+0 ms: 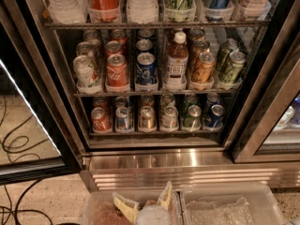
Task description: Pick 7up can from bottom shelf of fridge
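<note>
The fridge stands with its door open. Its steel base shines just above the bottom of the view. The bottom shelf is the lowest rack and carries two rows of short cans.

The 7up can is in the front row, fourth from the left. It stands upright with its long axis vertical and its silver lid and pull tab pointing up. Its pale silvery side faces out of the fridge. Just to its left is a gold can, and just to its right a dark green can. A blue can ends the row on the right and a red can starts it on the left. Another can stands directly behind the 7up can in the back row.

One rack up, a brown bottle stands between a blue can and an orange can.

The gripper is low in the view, in front of the fridge base and well apart from the shelf. It sits over a clear plastic tub. Its two pale yellow fingers point up toward the fridge and are spread apart, with nothing held between them. The gripper lies a little left of the 7up can's column. A second clear tub sits beside it on the right. Dark cables curl on the speckled floor at the left.
</note>
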Controlling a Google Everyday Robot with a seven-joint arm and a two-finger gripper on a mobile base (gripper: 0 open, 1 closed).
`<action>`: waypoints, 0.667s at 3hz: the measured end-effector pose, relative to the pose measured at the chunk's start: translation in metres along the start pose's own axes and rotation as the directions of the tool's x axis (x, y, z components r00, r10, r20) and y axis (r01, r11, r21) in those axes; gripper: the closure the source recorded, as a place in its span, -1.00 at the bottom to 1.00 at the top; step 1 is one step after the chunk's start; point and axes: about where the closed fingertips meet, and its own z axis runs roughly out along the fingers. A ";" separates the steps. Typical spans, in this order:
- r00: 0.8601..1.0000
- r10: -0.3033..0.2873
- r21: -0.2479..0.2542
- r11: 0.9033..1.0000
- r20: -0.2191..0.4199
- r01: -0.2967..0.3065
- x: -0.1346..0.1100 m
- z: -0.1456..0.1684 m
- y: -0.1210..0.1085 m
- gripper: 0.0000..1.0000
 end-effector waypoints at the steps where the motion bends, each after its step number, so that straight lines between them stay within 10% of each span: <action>1: 0.994 -0.056 0.090 0.995 0.099 0.047 -0.010 -0.005 -0.026 -1.00; 2: 0.994 -0.057 0.078 0.996 0.092 0.049 -0.004 -0.009 -0.020 -1.00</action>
